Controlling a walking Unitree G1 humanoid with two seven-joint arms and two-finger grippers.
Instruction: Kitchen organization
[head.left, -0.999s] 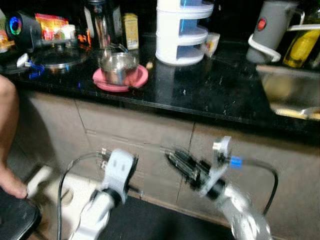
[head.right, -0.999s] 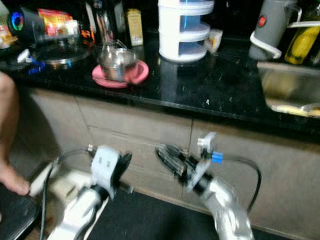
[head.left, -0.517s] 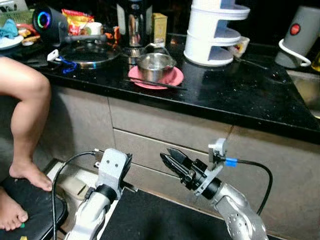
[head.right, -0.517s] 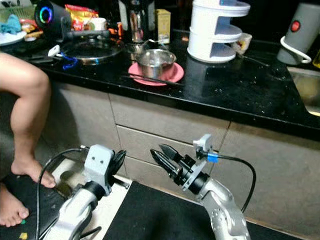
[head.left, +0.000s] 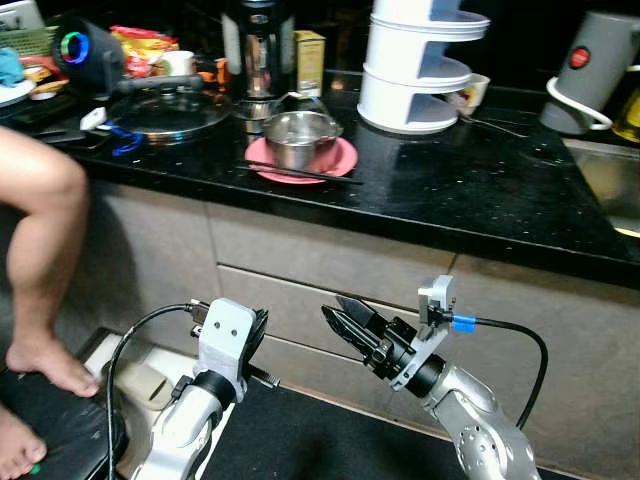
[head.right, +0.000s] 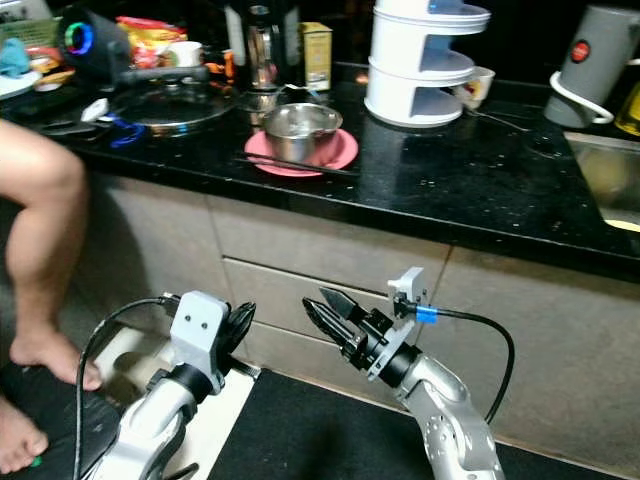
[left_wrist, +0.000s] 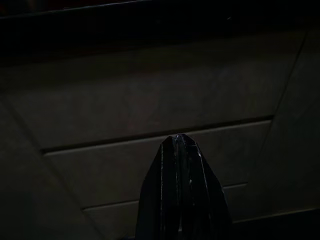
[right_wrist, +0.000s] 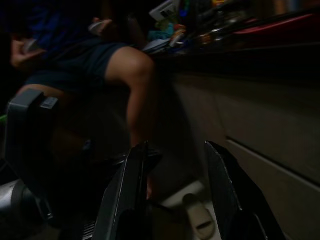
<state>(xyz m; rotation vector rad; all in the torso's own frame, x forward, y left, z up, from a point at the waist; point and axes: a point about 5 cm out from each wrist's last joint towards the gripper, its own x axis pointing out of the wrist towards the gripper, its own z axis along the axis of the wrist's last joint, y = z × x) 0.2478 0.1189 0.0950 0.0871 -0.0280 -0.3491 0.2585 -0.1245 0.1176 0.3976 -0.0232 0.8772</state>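
Observation:
A steel bowl (head.left: 297, 135) sits on a pink plate (head.left: 338, 160) on the black counter (head.left: 480, 190), with chopsticks (head.left: 300, 173) laid across the plate's front. Behind stand a white tiered rack (head.left: 420, 60) and a grey kettle (head.left: 585, 70). Both arms hang low in front of the grey drawers (head.left: 330, 260), well below the counter. My left gripper (left_wrist: 180, 145) is shut and empty, pointing at a drawer front. My right gripper (head.left: 335, 307) is open with nothing between its fingers (right_wrist: 132, 170), and points left toward the person's leg.
A person's bare leg (head.left: 40, 220) hangs off the counter at the left, foot over a black cushion (head.left: 60, 420). A pan lid (head.left: 165, 105), a speaker with a lit ring (head.left: 75, 48) and packets crowd the counter's left. A sink (head.left: 610, 180) lies at right.
The camera swung left, then settled, and the blur has cleared. Both arms keep the same low pose. The person's leg has shifted a little.

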